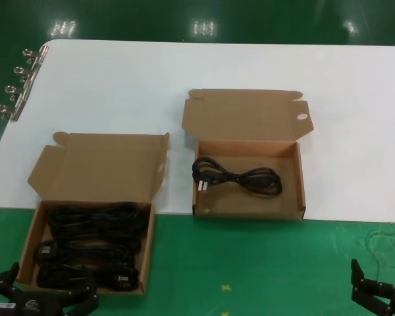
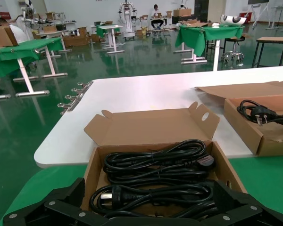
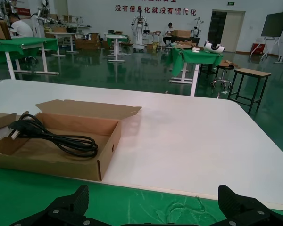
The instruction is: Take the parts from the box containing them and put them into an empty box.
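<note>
Here, at the head view's lower left corner, the left gripper [image 1: 43, 299] hovers above the table with its black fingers spread apart, holding nothing; a small white mark on its body is too small to read. Just above it sits the full box [image 1: 92, 210], brown corrugated cardboard with its lid flap folded back, packed with black cords [image 1: 92, 247] in glossy looped bundles, plug ends showing. Four metal clips [image 1: 18, 82] line the white table [image 1: 355, 131] edge at upper left. In the middle of the frame stands the second box [image 1: 250, 161], the same ribbed cardboard, its lid tab pierced by a small round hole; one cord [image 1: 237, 178] lies inside, coiled flat, its plug toward the left wall. A green cloth [image 1: 250, 263] with a woven look covers the lower frame. At the lower right corner the right gripper [image 1: 382, 296] waits, fingers spread wide, empty. In the right wrist view, red Chinese writing [image 3: 153, 9] runs along the far wall.
</note>
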Controlling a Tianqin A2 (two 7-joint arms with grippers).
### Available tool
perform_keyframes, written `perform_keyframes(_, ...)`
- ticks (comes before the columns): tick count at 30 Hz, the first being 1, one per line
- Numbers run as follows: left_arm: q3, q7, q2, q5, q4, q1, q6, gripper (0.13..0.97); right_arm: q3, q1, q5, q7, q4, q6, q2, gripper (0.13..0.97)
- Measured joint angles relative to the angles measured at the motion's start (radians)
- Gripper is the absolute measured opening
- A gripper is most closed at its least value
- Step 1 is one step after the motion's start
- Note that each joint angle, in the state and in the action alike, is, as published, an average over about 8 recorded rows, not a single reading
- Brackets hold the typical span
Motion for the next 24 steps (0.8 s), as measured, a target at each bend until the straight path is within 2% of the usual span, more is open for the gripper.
perform_keyframes(24, 0.000, 0.000, 0.000, 0.000, 0.000, 0.000, 0.000, 0.966, 0.000, 0.000, 0.000, 0.000, 0.000, 0.000, 0.000, 0.966)
